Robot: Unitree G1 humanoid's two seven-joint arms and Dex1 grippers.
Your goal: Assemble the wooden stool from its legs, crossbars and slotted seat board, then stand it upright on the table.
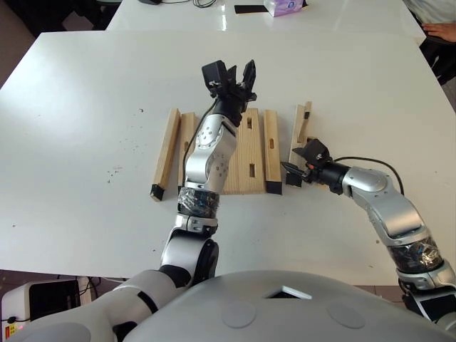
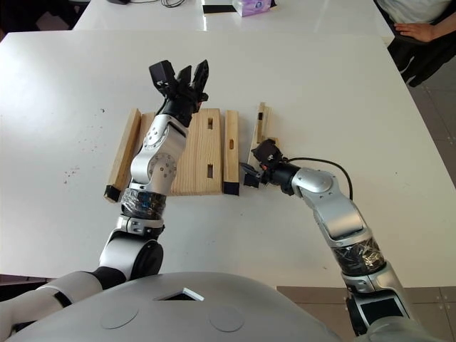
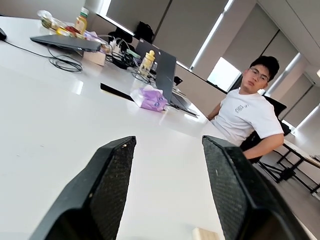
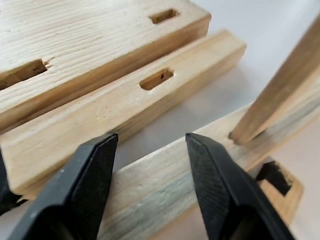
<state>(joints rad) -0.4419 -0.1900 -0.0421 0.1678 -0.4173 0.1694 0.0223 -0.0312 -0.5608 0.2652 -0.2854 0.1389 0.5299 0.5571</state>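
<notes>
The slotted seat board [image 1: 246, 160] lies flat at mid-table. Two legs [image 1: 165, 151] [image 1: 187, 139] lie to its left and a slotted leg [image 1: 271, 146] lies against its right edge. Farther right is a leg with a crossbar [image 1: 299, 128] stuck in it. My left gripper [image 1: 240, 71] is raised above the board's far edge, open and holding nothing [image 3: 169, 141]. My right gripper [image 1: 291, 173] is low at the near end of the leg with the crossbar. It is open [image 4: 152, 137], its fingers straddling that leg [image 4: 175, 170] next to the crossbar [image 4: 280, 95].
White table [image 1: 85, 142] with wide free room to the left, right and front of the parts. A second table behind carries a tissue pack [image 1: 285, 7] and a flat black object [image 1: 249, 9]. A seated person's hand [image 1: 438, 28] rests at the far right.
</notes>
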